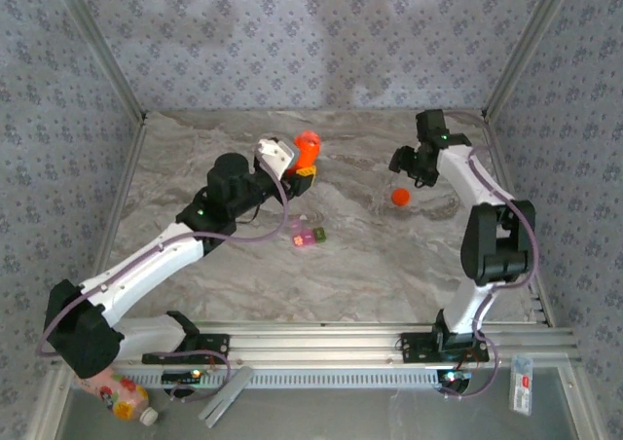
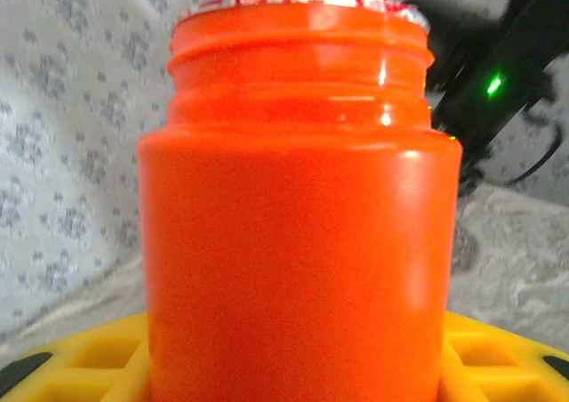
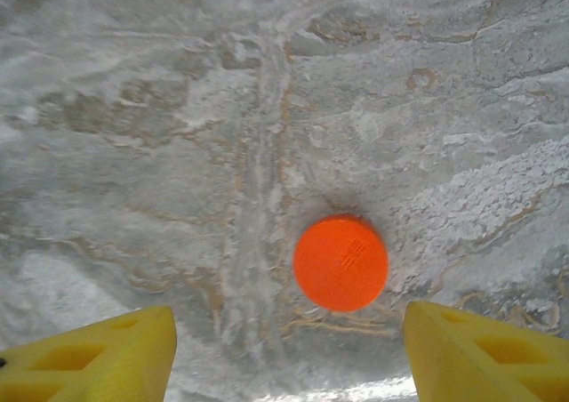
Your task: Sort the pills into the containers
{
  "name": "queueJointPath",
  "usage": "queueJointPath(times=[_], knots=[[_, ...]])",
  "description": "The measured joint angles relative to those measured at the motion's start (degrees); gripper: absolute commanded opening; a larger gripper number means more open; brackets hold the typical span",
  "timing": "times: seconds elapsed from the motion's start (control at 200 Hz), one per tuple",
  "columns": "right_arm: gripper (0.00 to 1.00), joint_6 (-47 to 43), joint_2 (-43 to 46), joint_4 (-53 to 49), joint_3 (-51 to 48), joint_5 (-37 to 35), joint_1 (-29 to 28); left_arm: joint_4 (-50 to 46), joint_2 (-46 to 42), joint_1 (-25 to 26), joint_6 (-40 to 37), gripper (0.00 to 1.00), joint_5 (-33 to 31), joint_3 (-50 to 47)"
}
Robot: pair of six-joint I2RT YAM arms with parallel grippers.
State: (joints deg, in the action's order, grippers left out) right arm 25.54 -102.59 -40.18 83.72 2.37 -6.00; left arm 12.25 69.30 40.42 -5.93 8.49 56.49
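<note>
Pill case [image 1: 310,236] flat on table [image 1: 389,265], near, at 6 o'clock of left gripper [image 1: 304,167] clamped on orange bottle [image 1: 308,146]; right gripper [image 3: 289,357] parted, empty, orange cap [image 3: 340,261] near the centre in wrist view.

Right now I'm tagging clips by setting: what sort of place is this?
Probably a robot test cell, not a home: left arm and right arm bolted to a metal rail, a marble-look table, patterned cloth walls on a frame.

The pill case [image 1: 310,236] is too small to tell contents; the orange bottle [image 2: 298,242] is cropped below.
</note>
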Motion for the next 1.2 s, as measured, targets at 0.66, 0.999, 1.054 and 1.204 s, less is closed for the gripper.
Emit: queueJointPath(times=[0.66, 0.999, 1.054, 1.204], knots=[[0.72, -6.0, -13.9, -8.5, 7.6, -3.5, -1.1, 1.3, 1.4, 2.8, -0.2, 0.00, 2.5, 3.6], [0.71, -7.2, -16.0, -8.5, 7.3, -4.2, -2.0, 1.3, 1.4, 2.9, -0.2, 0.00, 2.5, 3.1], [0.71, -7.2, -16.3, -8.5, 6.8, -4.2, -2.0, 1.3, 1.4, 2.9, -0.2, 0.00, 2.5, 3.1], [0.69, -7.2, -16.5, -8.5, 5.9, -4.2, -2.1, 1.3, 1.4, 2.9, -0.2, 0.00, 2.5, 3.0]])
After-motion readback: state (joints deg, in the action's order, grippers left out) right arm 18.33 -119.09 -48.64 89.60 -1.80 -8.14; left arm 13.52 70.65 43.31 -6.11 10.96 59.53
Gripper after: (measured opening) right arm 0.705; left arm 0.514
